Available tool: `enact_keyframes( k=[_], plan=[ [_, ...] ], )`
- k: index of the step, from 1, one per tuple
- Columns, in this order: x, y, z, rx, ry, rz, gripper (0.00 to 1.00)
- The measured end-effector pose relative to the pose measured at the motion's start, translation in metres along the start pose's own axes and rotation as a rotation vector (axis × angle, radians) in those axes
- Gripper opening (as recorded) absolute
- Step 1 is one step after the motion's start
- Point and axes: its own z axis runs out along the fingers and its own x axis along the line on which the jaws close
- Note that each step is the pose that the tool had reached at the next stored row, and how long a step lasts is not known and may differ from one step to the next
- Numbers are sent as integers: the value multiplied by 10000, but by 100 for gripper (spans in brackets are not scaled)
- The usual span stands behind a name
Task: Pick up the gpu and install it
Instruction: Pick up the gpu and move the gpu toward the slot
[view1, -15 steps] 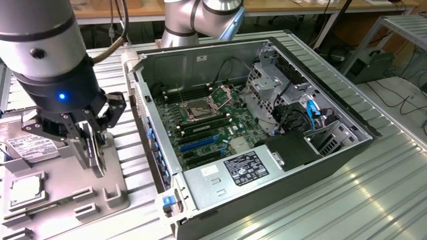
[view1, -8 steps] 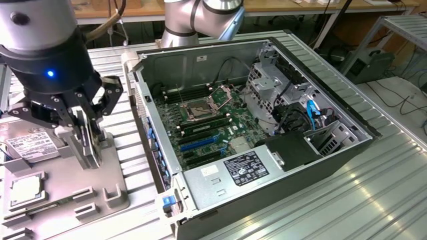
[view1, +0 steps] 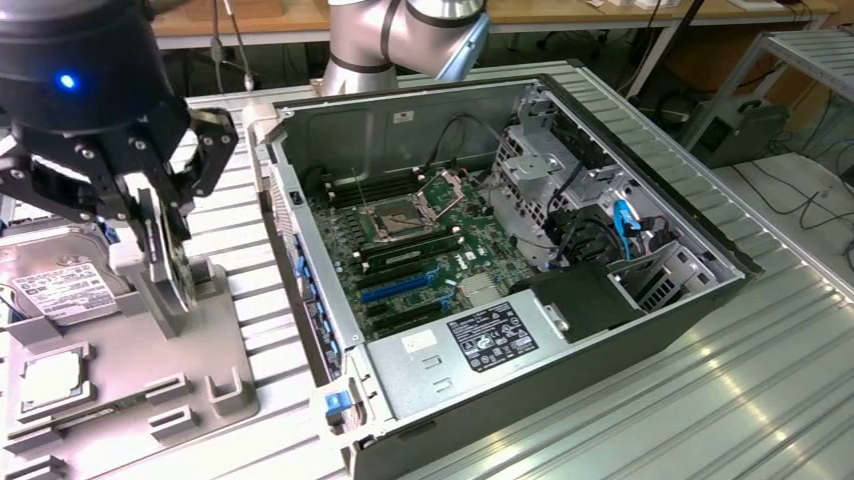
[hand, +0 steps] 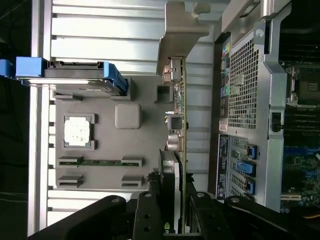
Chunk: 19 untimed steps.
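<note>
At the exterior view's upper left, end effector hangs over the grey parts holder.

- End effector: jaws drawn in narrow, not fully together. The black fingers sit one on each flat face of the gpu, clamping it. Grip confirmed in the wrist view, where the card runs out from between the fingers.
- gpu: held on edge and upright, with the thin green board seen edge-on. Its silver bracket is at the end far from the fingers. In the exterior view the lower edge is at a raised post of the holder. Cannot tell whether it touches the post or is just clear of it.
- Holder: hard drive with white label sits beside the card, toward the exterior view's left, and shows blue side rails in the wrist view. Square silver processor chip lies in its own recess. A memory stick lies flat in a slot near the chip.
- Computer case: lies open on its side just beside the holder, toward the exterior view's right. Motherboard is exposed and the power supply is at the near end. The perforated rear panel faces the card.
- Counter: ribbed metal, carrying both holder and case.
</note>
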Motion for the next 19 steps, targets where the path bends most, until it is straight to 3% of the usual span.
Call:
enact_keyframes(
  k=[10,12,16,19],
  plan=[
    [-11,23,-466,0,-1,2,28],
    [-14,35,-606,0,1,2,28],
    [-37,45,-606,15,2,1,28],
    [-156,41,-602,14,1,2,28]
  ],
)
